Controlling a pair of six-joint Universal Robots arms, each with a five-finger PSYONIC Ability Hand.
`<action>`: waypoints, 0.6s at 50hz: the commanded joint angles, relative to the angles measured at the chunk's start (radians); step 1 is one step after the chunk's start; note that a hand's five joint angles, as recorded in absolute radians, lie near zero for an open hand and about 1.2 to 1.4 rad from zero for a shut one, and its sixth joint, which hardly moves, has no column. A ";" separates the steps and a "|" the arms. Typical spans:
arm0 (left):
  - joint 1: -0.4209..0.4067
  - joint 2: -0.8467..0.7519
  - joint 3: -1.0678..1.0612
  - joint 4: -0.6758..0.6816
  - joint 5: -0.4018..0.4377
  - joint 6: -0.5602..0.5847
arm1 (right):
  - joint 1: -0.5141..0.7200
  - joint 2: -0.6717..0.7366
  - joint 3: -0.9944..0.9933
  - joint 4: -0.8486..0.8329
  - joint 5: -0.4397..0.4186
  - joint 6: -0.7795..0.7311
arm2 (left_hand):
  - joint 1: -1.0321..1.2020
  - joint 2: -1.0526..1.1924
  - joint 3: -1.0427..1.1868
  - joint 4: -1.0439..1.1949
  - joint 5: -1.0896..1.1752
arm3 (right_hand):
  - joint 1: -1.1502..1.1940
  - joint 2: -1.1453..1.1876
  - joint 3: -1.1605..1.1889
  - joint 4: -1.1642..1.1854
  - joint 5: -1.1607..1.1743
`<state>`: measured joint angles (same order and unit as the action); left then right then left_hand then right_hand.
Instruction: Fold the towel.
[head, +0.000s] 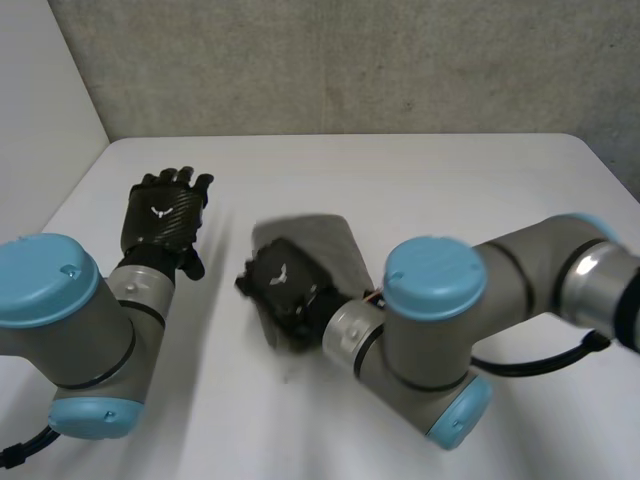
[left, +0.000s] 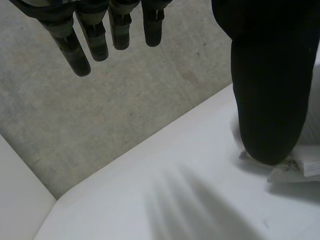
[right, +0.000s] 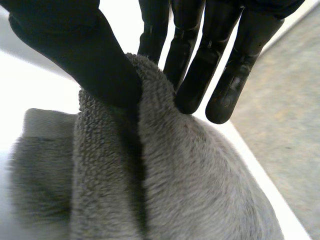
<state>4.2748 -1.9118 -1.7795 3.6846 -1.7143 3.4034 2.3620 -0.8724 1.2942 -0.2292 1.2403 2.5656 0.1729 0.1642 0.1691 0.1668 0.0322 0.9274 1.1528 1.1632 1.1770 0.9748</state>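
On the white table (head: 400, 180) the grey towel (head: 335, 245) lies folded under my right hand (head: 285, 290), its bulk running back beneath my palm. My thumb (right: 100, 65) and fingers (right: 200, 75) pinch a raised fold. My left hand (head: 163, 215), fingers straight and empty, sits well apart, so the right is nearer.

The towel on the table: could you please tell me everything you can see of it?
The towel is grey, with a soft, fleecy pile and a flatter band at one edge. It lies folded in a compact rectangle, near the middle of the white table. The right hand is over it and pinches a raised fold between its thumb and straight fingers.
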 joint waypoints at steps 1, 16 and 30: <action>-0.007 0.002 0.020 0.000 0.007 -0.001 | 0.010 -0.031 -0.026 0.021 0.120 0.026 | 0.002 0.010 0.005 0.008 -0.032 | -0.493 -0.719 -0.729 -0.743 -0.715; -0.121 -0.056 0.225 -0.027 0.016 -0.114 | -0.159 -0.136 -0.042 0.093 0.186 0.492 | 0.044 0.052 0.047 0.050 0.010 | -0.753 -0.978 -0.989 -1.003 -0.975; -0.144 -0.296 0.353 -0.344 0.078 -0.337 | -0.211 0.107 -0.197 0.199 0.094 0.505 | 0.026 0.035 0.030 0.032 -0.008 | -0.753 -0.978 -0.989 -1.003 -0.975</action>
<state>4.1256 -2.1070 -1.4543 3.4520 -1.6438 3.1487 2.1524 -0.8595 1.1577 -0.0745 1.3802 3.0762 0.1765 0.1790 0.1811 0.1771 0.0322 0.2100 0.2271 0.2142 0.2325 0.0603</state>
